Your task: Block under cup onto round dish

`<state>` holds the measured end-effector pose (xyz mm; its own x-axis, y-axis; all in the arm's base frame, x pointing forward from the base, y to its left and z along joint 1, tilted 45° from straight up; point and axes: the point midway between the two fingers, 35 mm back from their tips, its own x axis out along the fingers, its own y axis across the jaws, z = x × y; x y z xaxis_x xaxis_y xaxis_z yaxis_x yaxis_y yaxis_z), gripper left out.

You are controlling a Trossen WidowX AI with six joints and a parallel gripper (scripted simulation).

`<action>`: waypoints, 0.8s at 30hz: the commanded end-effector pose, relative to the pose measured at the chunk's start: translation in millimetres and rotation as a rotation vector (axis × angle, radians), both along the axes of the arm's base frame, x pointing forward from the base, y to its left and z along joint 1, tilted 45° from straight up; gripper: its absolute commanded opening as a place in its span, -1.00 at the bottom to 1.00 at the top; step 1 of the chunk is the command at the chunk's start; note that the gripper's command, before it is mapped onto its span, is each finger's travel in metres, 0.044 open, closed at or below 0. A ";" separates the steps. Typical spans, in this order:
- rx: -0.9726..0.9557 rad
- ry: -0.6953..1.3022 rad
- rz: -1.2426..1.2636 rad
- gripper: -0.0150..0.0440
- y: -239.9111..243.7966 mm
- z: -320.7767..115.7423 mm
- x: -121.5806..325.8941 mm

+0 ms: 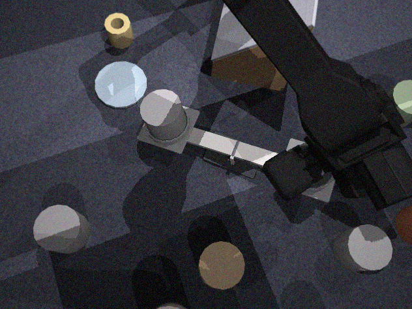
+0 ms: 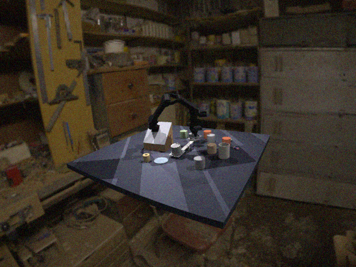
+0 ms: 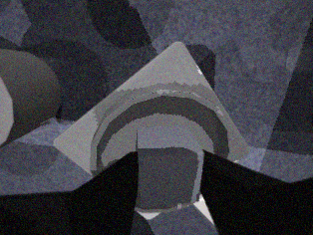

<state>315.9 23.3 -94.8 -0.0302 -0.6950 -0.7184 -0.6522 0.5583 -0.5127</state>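
Note:
My gripper (image 1: 309,176) (image 2: 195,134) (image 3: 164,157) is low over the right end of the balance (image 1: 216,141) (image 2: 186,147). In the wrist view its two dark fingers touch both sides of the grey block (image 3: 166,181), and it is shut on it. The ringed pan (image 3: 169,62) lies around and below; whether the block touches it cannot be told. One cup (image 1: 163,113) (image 2: 175,150) stands on the other end of the balance. The other cup (image 3: 30,95) stands off the pan, at the left of the wrist view. The pale round dish (image 1: 116,86) (image 2: 160,160) holds nothing.
A yellow hollow cylinder (image 1: 121,36) (image 2: 146,158) stands behind the dish. A sloped box (image 1: 246,66) (image 2: 159,136) stands beneath the arm. Cup-like cylinders stand around: grey (image 1: 59,225), tan (image 1: 221,265), white (image 1: 369,248), green (image 1: 402,100) and orange (image 1: 405,224).

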 end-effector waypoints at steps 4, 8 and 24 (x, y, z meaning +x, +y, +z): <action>-0.002 0.001 0.004 -0.17 -0.5 -0.4 0.1; 0.019 -0.023 0.023 -0.49 10.1 2.6 4.1; 0.004 0.000 0.005 -0.49 64.0 63.9 3.5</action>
